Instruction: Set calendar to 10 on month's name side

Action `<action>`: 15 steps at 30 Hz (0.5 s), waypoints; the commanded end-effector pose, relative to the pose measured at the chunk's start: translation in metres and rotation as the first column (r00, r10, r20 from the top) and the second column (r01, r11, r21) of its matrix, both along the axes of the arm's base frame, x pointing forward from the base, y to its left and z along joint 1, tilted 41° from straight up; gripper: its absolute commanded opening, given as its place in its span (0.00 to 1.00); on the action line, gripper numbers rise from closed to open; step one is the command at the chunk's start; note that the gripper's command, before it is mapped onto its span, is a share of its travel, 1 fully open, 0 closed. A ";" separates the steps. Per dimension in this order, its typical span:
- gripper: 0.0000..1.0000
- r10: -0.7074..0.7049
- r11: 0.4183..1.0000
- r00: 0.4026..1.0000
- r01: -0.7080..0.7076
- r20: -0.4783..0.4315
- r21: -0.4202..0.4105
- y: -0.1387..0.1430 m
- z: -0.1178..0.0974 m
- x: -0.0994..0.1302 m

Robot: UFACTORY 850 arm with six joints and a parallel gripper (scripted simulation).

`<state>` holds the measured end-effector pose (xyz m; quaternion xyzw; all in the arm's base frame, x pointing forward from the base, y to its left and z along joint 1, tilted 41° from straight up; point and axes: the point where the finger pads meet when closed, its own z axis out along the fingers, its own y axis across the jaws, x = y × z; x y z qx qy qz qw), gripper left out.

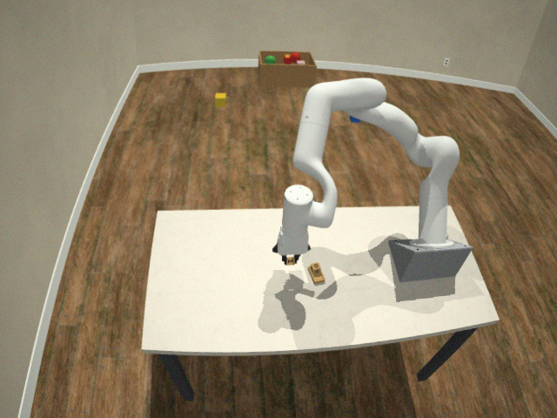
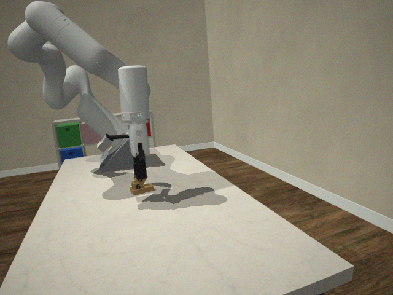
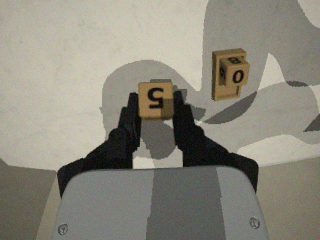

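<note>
Above the white surface point(image 1: 202, 279) point(image 2: 190, 235) point(image 3: 50, 60), the black claw point(image 1: 290, 259) point(image 2: 140, 177) point(image 3: 156, 103), partly open, grips a wooden cube point(image 1: 290, 260) point(image 3: 156, 100); near it, the light-brown wooden tray point(image 1: 318, 280) point(image 2: 142, 191) point(image 3: 216, 90) holds another cube point(image 1: 315, 268) point(image 2: 137, 185) point(image 3: 235, 73).

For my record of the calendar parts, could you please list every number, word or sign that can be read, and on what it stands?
"5": held cube, upside down in the wrist view.
"0": cube in the tray, face toward the wrist camera.
"6": a side of that tray cube, in the exterior view.
Too small to read: marks on the green and blue bins.
</note>
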<state>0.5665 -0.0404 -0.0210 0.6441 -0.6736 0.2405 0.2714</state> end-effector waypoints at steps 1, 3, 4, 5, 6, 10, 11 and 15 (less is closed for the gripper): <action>0.27 0.000 0.998 1.000 0.000 0.003 0.067 0.000 0.001 0.001; 0.27 0.000 0.994 1.000 -0.001 0.008 0.107 0.000 0.002 0.001; 0.27 0.000 0.993 1.000 -0.002 0.010 0.117 0.000 0.002 0.001; 0.27 0.000 0.993 1.000 -0.002 0.010 0.117 -0.001 0.003 0.001; 0.27 0.000 0.993 1.000 -0.002 0.010 0.117 -0.002 0.004 0.001; 0.27 -0.003 0.989 1.000 0.002 0.005 0.151 -0.002 0.003 0.000; 0.27 -0.004 0.985 1.000 0.004 0.003 0.175 -0.003 0.003 -0.001; 0.27 -0.009 0.955 1.000 0.007 0.006 0.298 -0.004 0.003 -0.001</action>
